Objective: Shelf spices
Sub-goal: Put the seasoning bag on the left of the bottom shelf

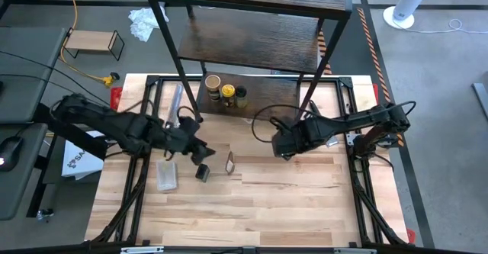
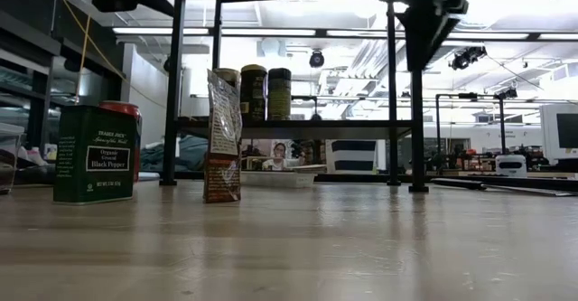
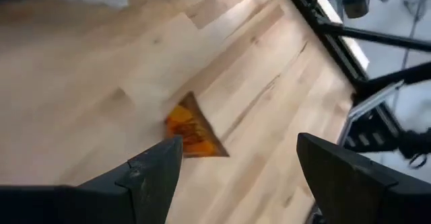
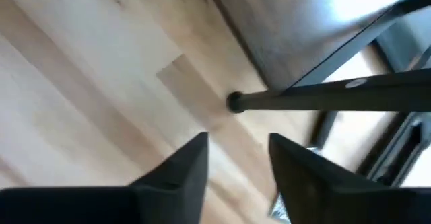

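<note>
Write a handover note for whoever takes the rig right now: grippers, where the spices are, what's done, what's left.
Left gripper: open, empty, above the table near the black pepper tin.
Right gripper: empty, jaws slightly apart, over bare table beside the shelf leg.
Done: three jars stand in a row on the shelf's bottom board.
Left: the pepper tin and the spice packet are on the table, both upright. The clear plastic piece lies flat to the left of the tin.
</note>
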Controlling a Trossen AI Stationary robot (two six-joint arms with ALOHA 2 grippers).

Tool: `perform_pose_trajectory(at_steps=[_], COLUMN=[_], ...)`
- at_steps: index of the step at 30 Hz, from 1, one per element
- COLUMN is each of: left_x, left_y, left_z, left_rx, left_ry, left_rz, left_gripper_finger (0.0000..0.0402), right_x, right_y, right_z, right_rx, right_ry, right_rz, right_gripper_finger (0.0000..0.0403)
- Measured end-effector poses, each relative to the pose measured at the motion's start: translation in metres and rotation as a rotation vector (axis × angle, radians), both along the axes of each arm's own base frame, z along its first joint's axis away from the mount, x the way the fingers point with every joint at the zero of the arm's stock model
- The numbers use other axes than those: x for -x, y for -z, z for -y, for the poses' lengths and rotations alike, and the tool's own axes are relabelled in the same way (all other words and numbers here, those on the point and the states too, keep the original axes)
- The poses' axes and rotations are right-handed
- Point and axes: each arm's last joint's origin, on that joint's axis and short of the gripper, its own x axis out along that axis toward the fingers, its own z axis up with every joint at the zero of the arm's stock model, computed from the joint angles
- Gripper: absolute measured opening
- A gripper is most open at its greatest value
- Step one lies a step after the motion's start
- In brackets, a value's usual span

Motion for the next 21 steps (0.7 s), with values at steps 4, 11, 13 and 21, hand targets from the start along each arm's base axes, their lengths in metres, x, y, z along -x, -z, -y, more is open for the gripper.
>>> perform_pose_trajectory(at_steps=[4,11,13,21], left_x=[-0.012,-0.023,-0.029,-0.058], left_y=[0.006,0.013,0.017,0.043], left_z=[0.02,0.045,0.043,0.018], left_rx=[0.06,0.112,0.115,0.184], left_ry=[-0.069,-0.184,-0.223,-0.243], left_rz=[-0.019,-0.008,-0.009,-0.17], left_gripper_finger=[0.0289,0.0289,0.0289,0.0289], right_x=[0.006,0.039,0.055,0.095], right_y=[0.011,0.038,0.042,0.053], right_z=[-0.008,-0.014,-0.014,-0.02], right_rx=[0.059,-0.033,-0.064,-0.21], right_ry=[-0.074,-0.049,0.019,0.316], right_rz=[-0.036,-0.016,-0.006,0.168], right_gripper_finger=[0.02,0.0235,0.0236,0.0236])
